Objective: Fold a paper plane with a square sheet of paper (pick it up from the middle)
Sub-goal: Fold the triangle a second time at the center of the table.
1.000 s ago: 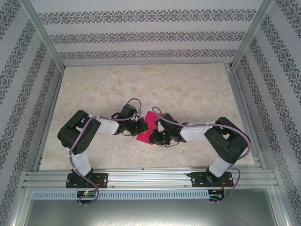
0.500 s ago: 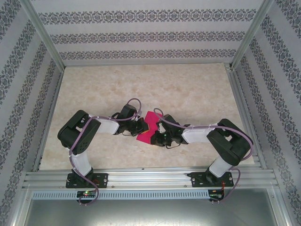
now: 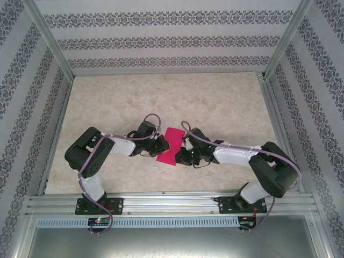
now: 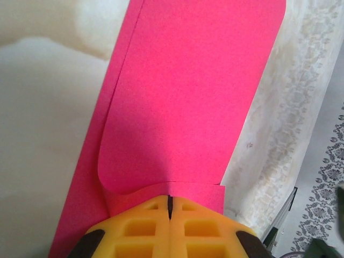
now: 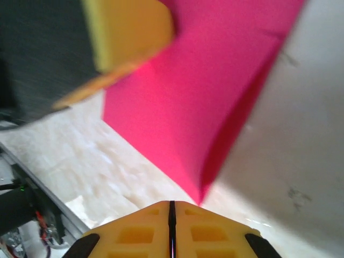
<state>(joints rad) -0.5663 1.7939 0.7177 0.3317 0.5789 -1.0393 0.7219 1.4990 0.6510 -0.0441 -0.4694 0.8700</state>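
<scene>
L gripper [image 3: 159, 146] and R gripper [image 3: 184, 152] met nose to nose at the table's [image 3: 215, 102] centre, a bit near of the middle, w/ the square sheet of paper [image 3: 169, 144] between them. From above, the sheet read as a magenta-pink strip running far-right to near-left, no longer flat: upper part tilted, w/ a darker shaded band across its middle.

L wrist view: L gripper [image 4: 169, 200] had its yellow fingers [image 4: 140, 231] pressed together, only a thin dark seam between, pinching the near edge of the sheet [image 4: 188, 91]. Two layers showed. A top flap w/ rounded corners curved up and away from the tips. A lower layer stuck out along the left side as a narrow strip. Marble-look tabletop lay left of the paper, patterned wall beyond to the right.

R wrist view: R gripper [image 5: 172, 205] also had its jaws closed tight, seam barely visible. A pointed corner of the sheet [image 5: 215, 80] came down to just beside the tips, slightly right of the seam. Couldn't tell whether any paper was actually caught there or just touching. The sheet rose from that corner as two faces meeting at a crease, one brighter, one shaded. One yellow finger [image 5: 131, 32] of the L gripper sat blurred at top left against the paper's far edge.

Alu frame rail [image 3: 172, 204] ran along the table's near edge, both arm bases bolted to it.
</scene>
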